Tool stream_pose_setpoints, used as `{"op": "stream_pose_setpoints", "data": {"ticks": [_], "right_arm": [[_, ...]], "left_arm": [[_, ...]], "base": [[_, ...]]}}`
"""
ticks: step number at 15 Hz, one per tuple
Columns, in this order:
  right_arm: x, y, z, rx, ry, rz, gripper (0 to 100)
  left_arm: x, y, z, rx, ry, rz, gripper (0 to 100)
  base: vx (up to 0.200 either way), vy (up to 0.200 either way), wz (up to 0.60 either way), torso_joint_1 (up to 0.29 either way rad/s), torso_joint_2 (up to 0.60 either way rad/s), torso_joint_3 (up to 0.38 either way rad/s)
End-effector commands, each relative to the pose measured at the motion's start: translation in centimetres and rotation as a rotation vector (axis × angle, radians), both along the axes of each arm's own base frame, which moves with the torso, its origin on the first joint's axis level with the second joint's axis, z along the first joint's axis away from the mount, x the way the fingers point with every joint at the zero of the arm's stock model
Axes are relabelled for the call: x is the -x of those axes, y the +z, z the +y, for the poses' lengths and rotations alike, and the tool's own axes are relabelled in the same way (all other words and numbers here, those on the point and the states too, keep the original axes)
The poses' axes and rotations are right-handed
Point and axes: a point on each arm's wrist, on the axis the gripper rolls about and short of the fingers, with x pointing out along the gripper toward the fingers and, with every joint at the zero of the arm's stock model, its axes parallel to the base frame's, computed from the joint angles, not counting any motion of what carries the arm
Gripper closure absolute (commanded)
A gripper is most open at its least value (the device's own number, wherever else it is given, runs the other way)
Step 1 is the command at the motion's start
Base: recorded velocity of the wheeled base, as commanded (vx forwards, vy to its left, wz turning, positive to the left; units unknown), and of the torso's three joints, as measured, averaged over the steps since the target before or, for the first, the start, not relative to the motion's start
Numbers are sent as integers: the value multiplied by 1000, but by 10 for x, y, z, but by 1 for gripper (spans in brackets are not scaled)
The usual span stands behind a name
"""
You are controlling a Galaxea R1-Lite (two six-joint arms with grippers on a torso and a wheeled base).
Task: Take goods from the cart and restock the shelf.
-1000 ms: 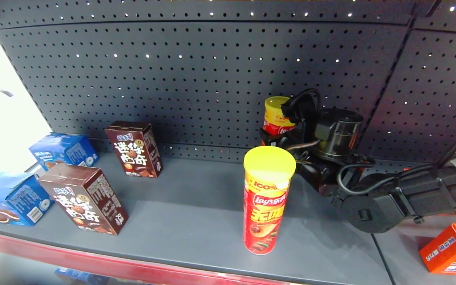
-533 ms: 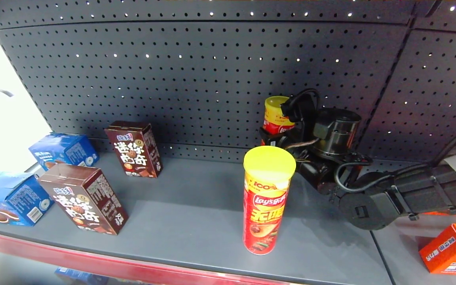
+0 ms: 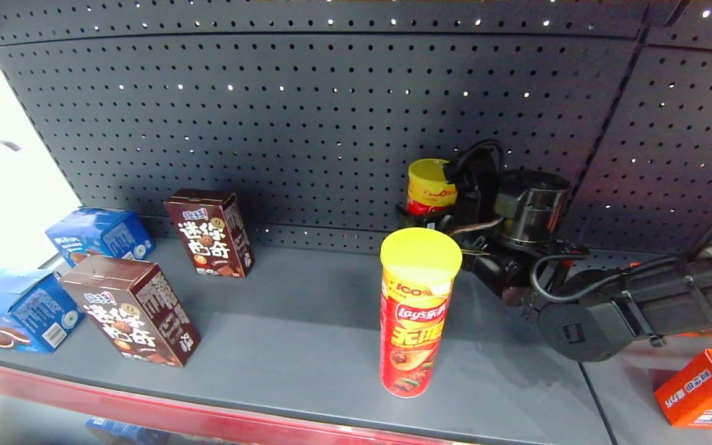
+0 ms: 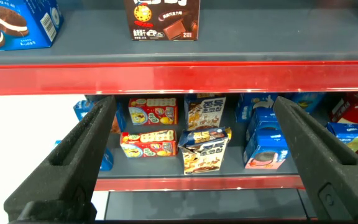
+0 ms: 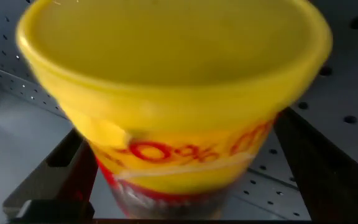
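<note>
1. The chip can (image 3: 430, 185), red with a yellow lid, is at the back edge of the shelf (image 3: 306, 346), close against the pegboard back panel (image 3: 306, 123) and right of the shelf's middle. It sits a little off upright. Its base is hidden, so I cannot tell whether it touches the shelf.
2. The right gripper (image 3: 431, 216) is open around that can below the lid, a finger on either side. In the right wrist view the yellow lid (image 5: 179, 93) looms between the two dark fingers (image 5: 48, 180).
3. A second chip can (image 3: 418, 309) of the same kind stands upright near the front edge, just in front of the first one and apart from it.
4. Toward the left end stand two brown cookie boxes, one at the back edge (image 3: 211, 232) and one near the front edge (image 3: 130, 309). Two blue boxes are at the left end, back (image 3: 99, 235) and front (image 3: 13, 309).
5. An orange box (image 3: 705, 389) sits at the front of the neighbouring shelf section to the right.
6. The left gripper (image 4: 191, 155) is below the red front edge (image 4: 179, 78), fingers (image 4: 73, 168) spread wide with nothing between them, facing the stocked lower shelf (image 4: 204, 183).
</note>
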Motion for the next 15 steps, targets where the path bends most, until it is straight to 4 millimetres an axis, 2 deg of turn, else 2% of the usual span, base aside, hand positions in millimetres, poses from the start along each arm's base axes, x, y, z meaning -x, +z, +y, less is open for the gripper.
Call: {"op": "stream_pose_setpoints", "data": {"ticks": [1,8,15], "right_arm": [[9,5,-10,0,-2,1,0],[45,4,-45,14,-16,42,0],[56,5,-51,4,-12,47,0]], "left_arm": [[0,0,0,0,1,1,0],[0,0,0,0,1,1,0],[0,0,0,0,1,1,0]], "base": [[0,0,0,0,0,0],[0,0,0,0,0,0],[0,0,0,0,0,0]]}}
